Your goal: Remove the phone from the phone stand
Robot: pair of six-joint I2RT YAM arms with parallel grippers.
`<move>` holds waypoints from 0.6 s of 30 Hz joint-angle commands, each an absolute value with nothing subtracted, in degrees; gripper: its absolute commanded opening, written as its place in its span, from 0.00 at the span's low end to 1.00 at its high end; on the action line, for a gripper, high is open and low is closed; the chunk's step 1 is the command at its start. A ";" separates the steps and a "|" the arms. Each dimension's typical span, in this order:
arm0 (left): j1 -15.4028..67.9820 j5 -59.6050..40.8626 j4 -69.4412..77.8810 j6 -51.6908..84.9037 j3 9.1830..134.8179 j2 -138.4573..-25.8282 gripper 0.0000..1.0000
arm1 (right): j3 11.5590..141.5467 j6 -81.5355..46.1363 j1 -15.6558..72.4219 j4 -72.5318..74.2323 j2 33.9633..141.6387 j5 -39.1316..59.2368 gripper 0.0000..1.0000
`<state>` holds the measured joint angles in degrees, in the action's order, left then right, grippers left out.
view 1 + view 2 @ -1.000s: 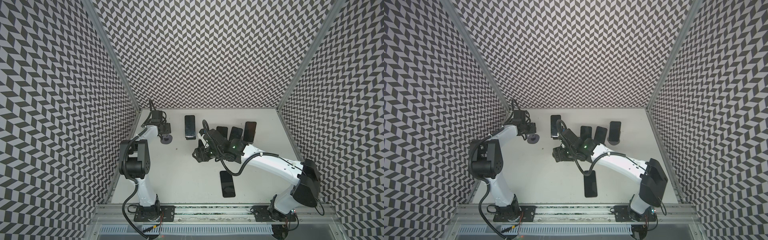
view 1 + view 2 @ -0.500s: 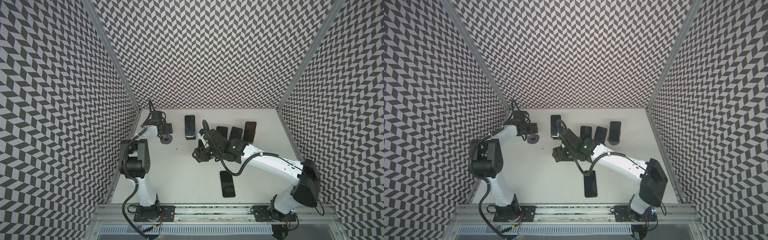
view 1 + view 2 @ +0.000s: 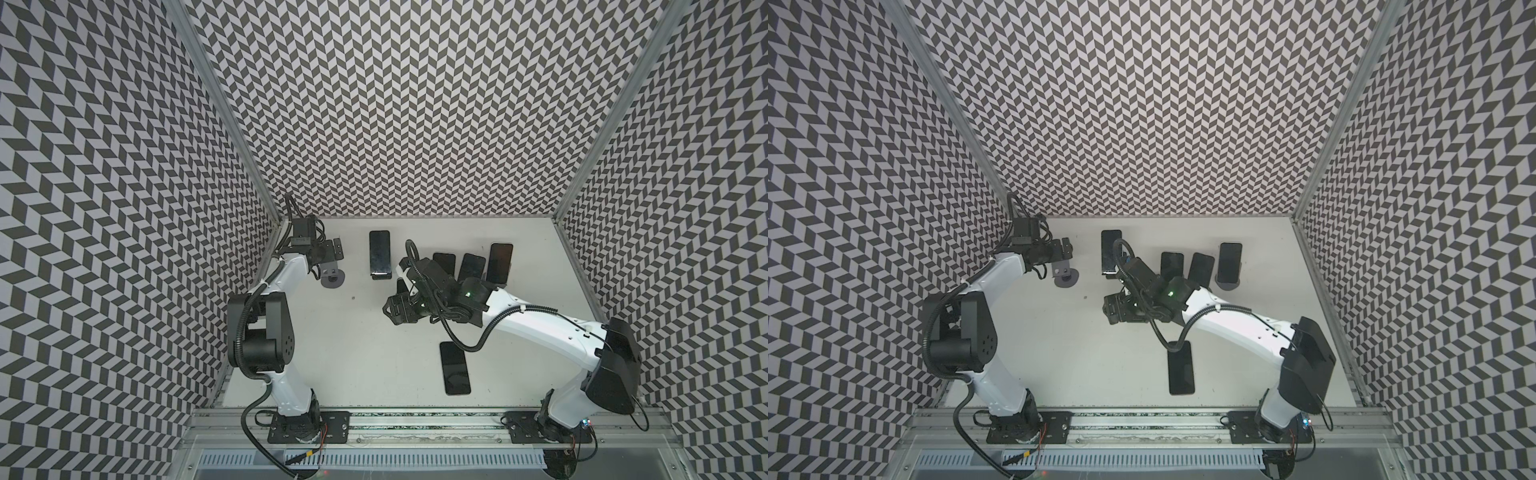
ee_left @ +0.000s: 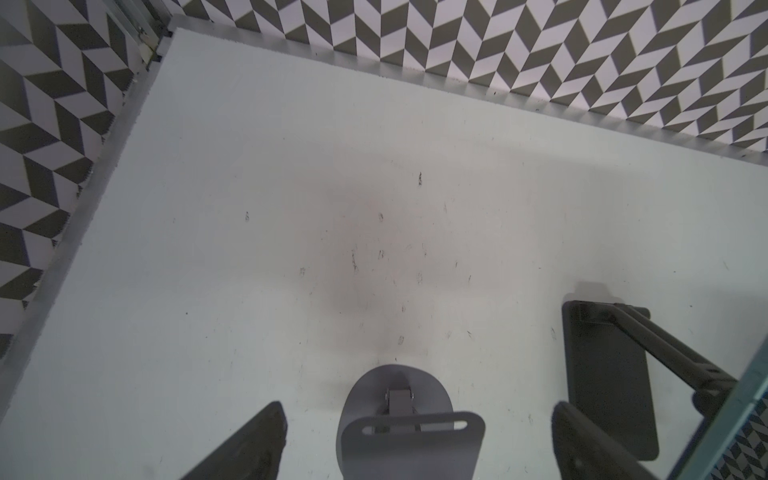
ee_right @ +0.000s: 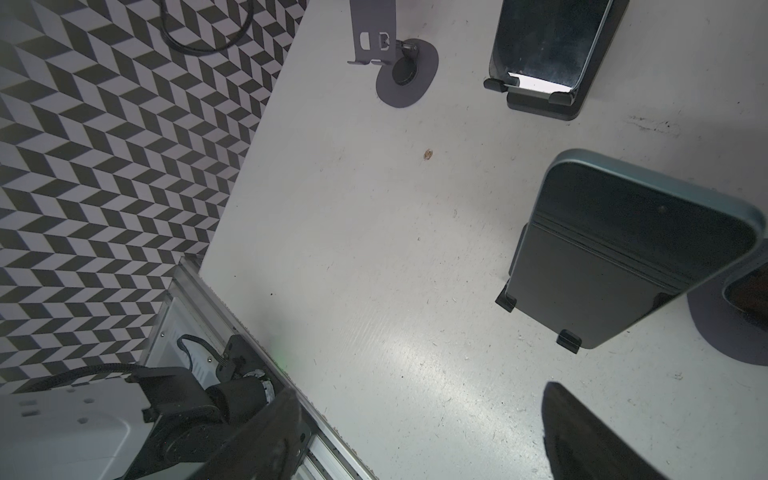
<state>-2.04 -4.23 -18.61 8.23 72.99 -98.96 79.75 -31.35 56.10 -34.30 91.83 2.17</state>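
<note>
- A dark, glossy phone (image 3: 455, 368) lies flat and screen up on the tabletop (image 3: 353, 353), near the front edge and right of the middle.
- It is a slim black slab with rounded corners, and its glass catches faint reflections.
- The grey stand (image 3: 331, 277) sits empty near the far-left corner, well apart from the phone. It has a round base and a hinged plate with a slot.
- The left gripper (image 4: 417, 405) hangs at the stand, its jaws spread wide to either side of the plate and clear of it.
- The right gripper (image 5: 422, 395) hovers mid-table, jaws apart with only bare tabletop between them.
- Other phones (image 3: 379, 253) lean on stands along the far edge.
- The tabletop is off-white, scuffed and speckled.
- Black-and-white chevron walls (image 3: 415, 104) close in three sides, and an aluminium rail (image 3: 415, 417) runs along the front.
</note>
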 commanded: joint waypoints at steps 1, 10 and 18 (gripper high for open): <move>-2.53 -3.96 -16.41 8.35 71.58 -95.51 1.00 | 80.49 -32.38 56.01 -32.78 89.16 1.08 0.92; -2.99 -1.07 -17.09 7.38 71.73 -89.11 1.00 | 80.17 -33.79 56.00 -33.57 87.94 0.24 1.00; -2.99 -0.35 -18.03 7.69 71.89 -81.87 1.00 | 80.42 -34.93 56.00 -34.26 86.04 -0.31 0.99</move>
